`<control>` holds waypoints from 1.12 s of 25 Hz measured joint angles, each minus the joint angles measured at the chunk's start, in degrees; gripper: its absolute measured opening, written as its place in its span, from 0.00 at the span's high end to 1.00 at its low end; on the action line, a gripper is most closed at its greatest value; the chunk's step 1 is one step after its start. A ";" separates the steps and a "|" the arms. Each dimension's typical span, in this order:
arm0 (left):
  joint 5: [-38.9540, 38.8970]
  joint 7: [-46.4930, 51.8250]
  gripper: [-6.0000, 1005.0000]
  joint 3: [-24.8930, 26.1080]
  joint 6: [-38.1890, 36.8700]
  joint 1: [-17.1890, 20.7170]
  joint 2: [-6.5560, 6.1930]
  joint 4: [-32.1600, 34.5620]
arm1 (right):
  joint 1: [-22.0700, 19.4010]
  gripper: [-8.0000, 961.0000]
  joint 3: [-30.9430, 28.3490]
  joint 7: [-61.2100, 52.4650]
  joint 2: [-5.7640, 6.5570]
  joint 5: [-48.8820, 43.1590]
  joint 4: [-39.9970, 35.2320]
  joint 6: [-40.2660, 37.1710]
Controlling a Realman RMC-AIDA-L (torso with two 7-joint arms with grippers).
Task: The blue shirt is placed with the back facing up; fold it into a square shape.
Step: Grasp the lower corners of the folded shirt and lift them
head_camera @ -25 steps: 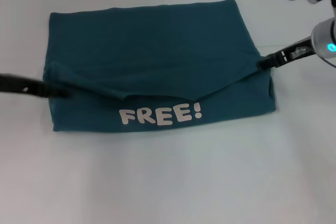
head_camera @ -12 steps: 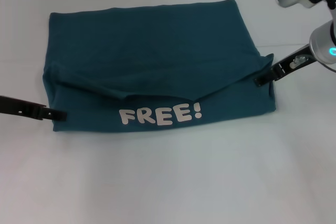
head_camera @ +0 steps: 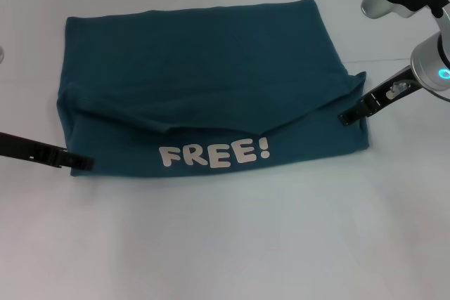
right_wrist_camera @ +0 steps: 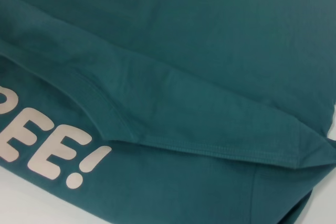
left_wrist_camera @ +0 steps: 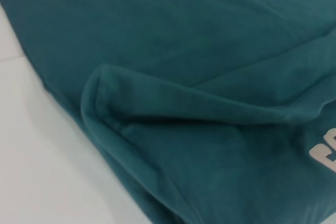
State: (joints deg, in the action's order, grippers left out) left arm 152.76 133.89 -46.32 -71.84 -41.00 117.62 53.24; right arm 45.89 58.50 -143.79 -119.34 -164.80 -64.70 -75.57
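Head view is showing the blue shirt (head_camera: pixel 204 86) lying mid-counter as a wide rectangle, long axis running left edge to right edge, "FREE!" lettering (head_camera: pixel 214 153) facing the near edge. Left claw (head_camera: pixel 83 163) is sitting at the near-left corner, right claw (head_camera: pixel 346 119) touching the right side; neither is pinching cloth; whether either is open, I cannot tell. Best play: gripping both corners evenly, lifting together, keeping the fold line straight.
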 joint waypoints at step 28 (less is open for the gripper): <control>0.37 -1.01 0.19 -1.24 4.98 -3.20 -0.22 -8.16 | -0.57 0.04 1.24 -0.31 -0.23 0.34 0.17 -0.28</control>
State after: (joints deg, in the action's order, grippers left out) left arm 153.13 132.89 -47.56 -66.87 -44.20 117.40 45.08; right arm 45.33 59.74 -144.10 -119.57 -164.46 -64.53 -75.85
